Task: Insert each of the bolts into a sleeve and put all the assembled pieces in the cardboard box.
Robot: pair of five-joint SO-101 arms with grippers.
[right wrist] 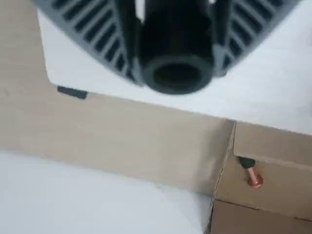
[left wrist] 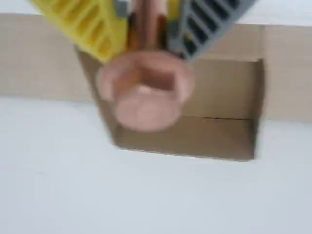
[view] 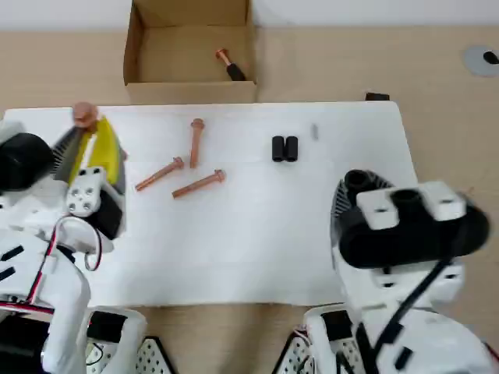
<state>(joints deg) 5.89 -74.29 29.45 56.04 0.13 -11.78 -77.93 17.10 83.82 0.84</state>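
Note:
My left gripper [view: 84,128], with one yellow and one grey finger, is shut on a copper bolt [left wrist: 145,87] whose head points outward, at the white mat's far left. My right gripper [view: 357,187] is shut on a black sleeve [right wrist: 178,68], open end facing outward, over the mat's right side. Three loose copper bolts [view: 197,142] lie on the mat left of centre. Two black sleeves [view: 284,148] lie side by side near the mat's far edge. The cardboard box [view: 140,54] stands beyond the mat and holds one assembled bolt and sleeve [view: 230,65].
The white mat [view: 257,234] lies on the wooden table. A small black object [view: 376,97] lies at the mat's far right corner. A grey disc [view: 480,59] sits at the table's far right.

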